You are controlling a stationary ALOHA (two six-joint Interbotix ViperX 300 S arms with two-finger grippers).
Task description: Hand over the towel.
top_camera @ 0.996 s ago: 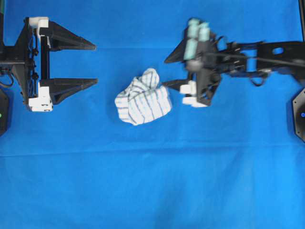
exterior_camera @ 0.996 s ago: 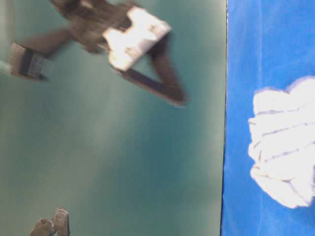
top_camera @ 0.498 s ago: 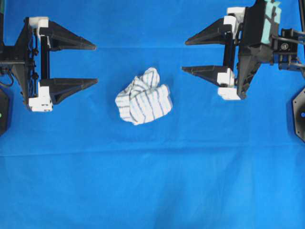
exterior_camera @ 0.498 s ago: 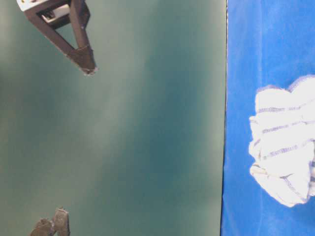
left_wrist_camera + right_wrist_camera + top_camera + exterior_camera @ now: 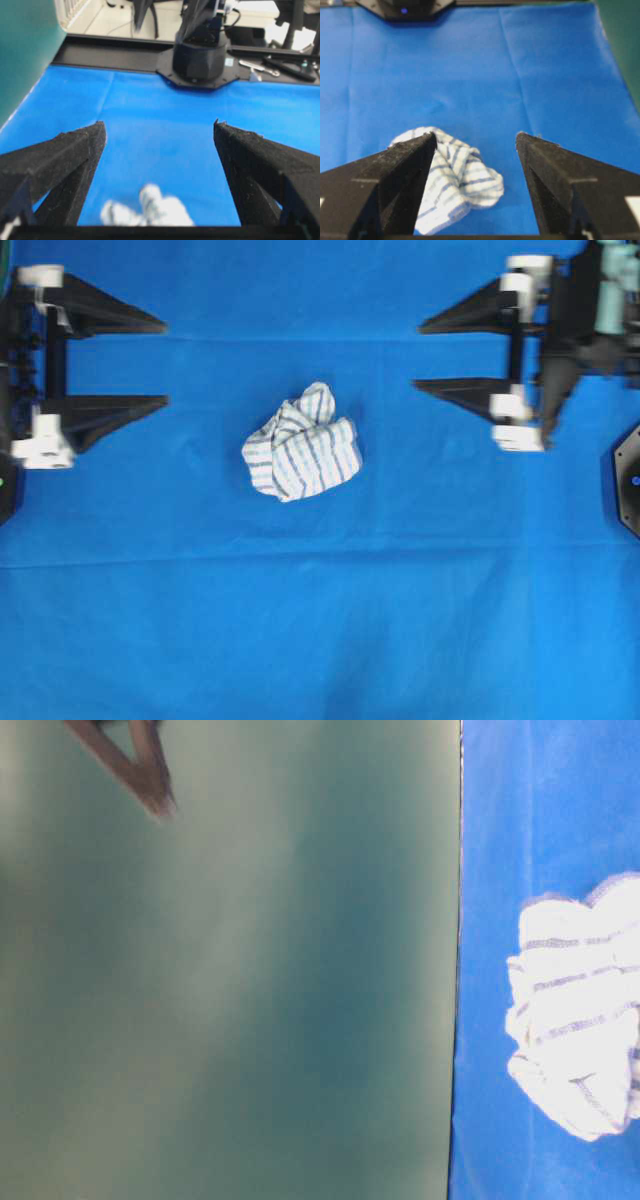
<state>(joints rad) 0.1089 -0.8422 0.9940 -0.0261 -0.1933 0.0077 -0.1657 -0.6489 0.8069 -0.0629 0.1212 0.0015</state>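
I see the blue cloth (image 5: 320,620) spread over the whole counter, flat but for faint creases, and it runs to every border of the overhead view, so I judge there is wide open room on all sides of the work. In the table-level view its edge meets a plain green backdrop (image 5: 230,980), the one boundary I would keep the arms from swinging toward. The left gripper (image 5: 165,361) sits at the left margin with its jaws spread wide and nothing between them; the right gripper (image 5: 418,358) sits at the right side, likewise spread and empty. Both point toward the middle and are well apart from the towel (image 5: 302,445), which lies crumpled in a loose heap near the centre of the counter, between the two grippers and a little nearer the camera than their line. From the right wrist view the towel (image 5: 451,172) lies low and left between the fingers, so I judge the arms are drawing back from it, leaving it on the counter. To pick the towel up well I would bring one gripper down over the highest fold, keep the jaws wide until they straddle the bunched part, close on several layers without snagging the blue cloth beneath, then lift clear so the other gripper has a hanging edge to take.
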